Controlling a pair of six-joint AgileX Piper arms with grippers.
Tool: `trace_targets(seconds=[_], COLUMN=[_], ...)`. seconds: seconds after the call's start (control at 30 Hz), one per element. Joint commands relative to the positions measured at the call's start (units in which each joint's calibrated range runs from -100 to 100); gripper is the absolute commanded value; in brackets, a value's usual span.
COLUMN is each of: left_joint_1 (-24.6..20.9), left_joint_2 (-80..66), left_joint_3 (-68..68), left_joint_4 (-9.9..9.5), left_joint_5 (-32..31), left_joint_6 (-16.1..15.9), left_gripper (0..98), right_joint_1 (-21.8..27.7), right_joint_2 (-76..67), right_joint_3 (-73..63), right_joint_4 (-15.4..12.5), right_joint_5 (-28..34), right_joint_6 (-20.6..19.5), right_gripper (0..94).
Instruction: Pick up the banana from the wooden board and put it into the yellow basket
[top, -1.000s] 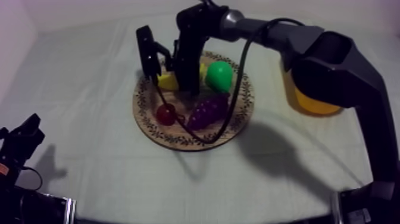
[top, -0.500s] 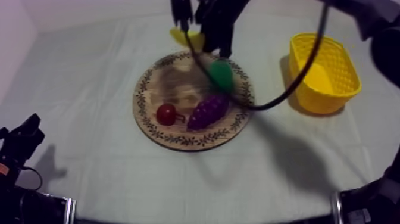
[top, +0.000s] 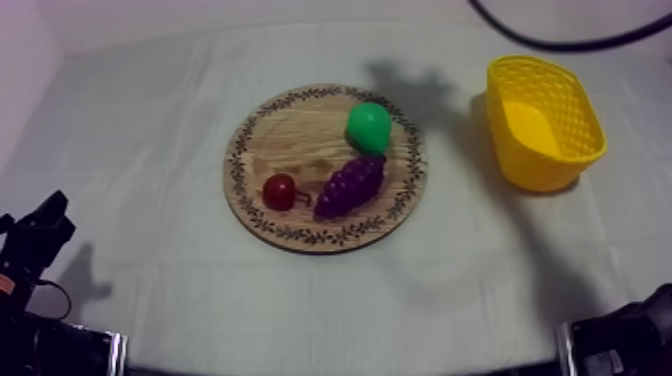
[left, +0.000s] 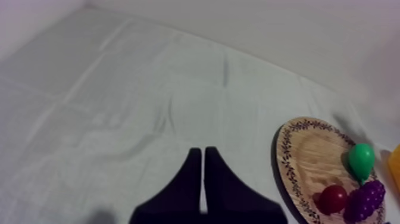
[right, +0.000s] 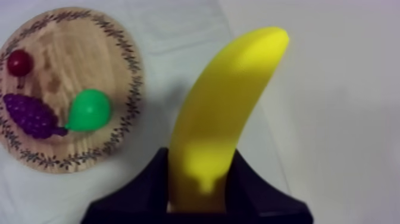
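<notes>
Top: round wooden board (top: 255, 140) with a leaf-patterned rim, on the grey-white cloth (top: 150, 290). On it are a smooth green pear (top: 368, 127), a knobbly purple bunch of grapes (top: 350, 186) and a glossy small red fruit (top: 279, 191). Yellow basket (top: 590, 125) with lattice walls sits right of the board, not touching it.
Left wrist: left gripper (left: 203, 154) has its fingers together, a narrow black wedge over creased cloth; the board is far right of it.
Right wrist: right gripper (right: 200, 164) is clamped on the banana (right: 223, 113), which is smooth, yellow and curved, held in the air off the board.
</notes>
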Motion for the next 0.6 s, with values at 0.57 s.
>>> trace_targets(seconds=[0.57], left_joint_1=[-0.01], left_joint_2=[-0.03], left_joint_3=[0.03], left_joint_4=[-0.01], left_joint_5=[-0.02], left_joint_6=[-0.01], left_gripper=[0.1], right_joint_1=[15.19], right_joint_2=[2.06], right_joint_3=[10.35], right_joint_4=[0.94], right_joint_5=[2.43], right_joint_6=[-1.03], right_gripper=[11.3])
